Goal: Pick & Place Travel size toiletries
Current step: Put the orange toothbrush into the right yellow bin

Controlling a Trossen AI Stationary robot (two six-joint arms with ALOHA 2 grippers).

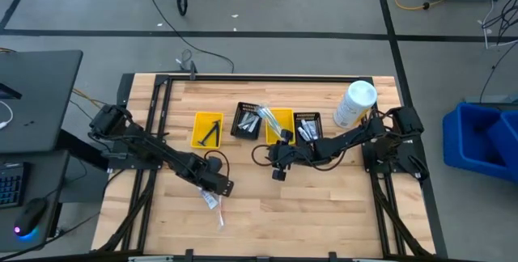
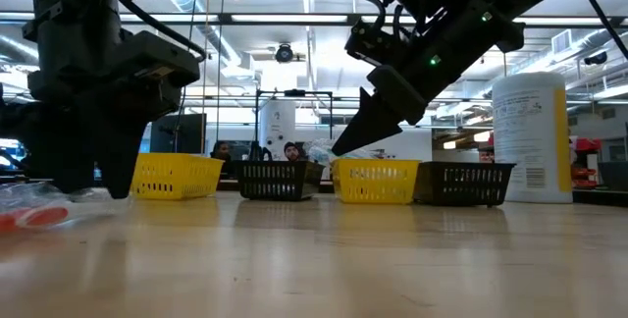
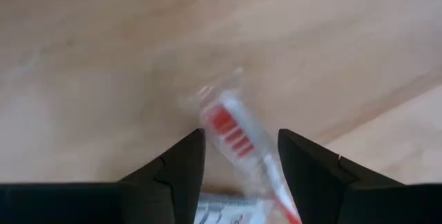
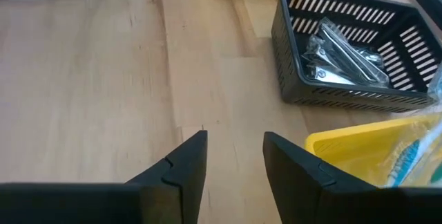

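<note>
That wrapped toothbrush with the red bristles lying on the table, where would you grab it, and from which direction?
Probably on the slim handle just behind the red bristles, coming straight down from above. The wrapped toothbrush lies flat on the bare wooden table, so only its narrow sides offer a pinch. The left gripper already hangs over it, open, a finger on each side. The right gripper is open by the bins.

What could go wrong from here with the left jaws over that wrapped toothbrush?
1. The left gripper stands open astride the wrapped toothbrush, which lies at a slant between the jaws; closing may catch only the clear wrapper and let it slip.
2. A second packet lies close by on the table; it might get nudged or dragged along.
3. The right gripper, open and empty, hangs near the yellow bin; a careless swing could bump it.
</note>
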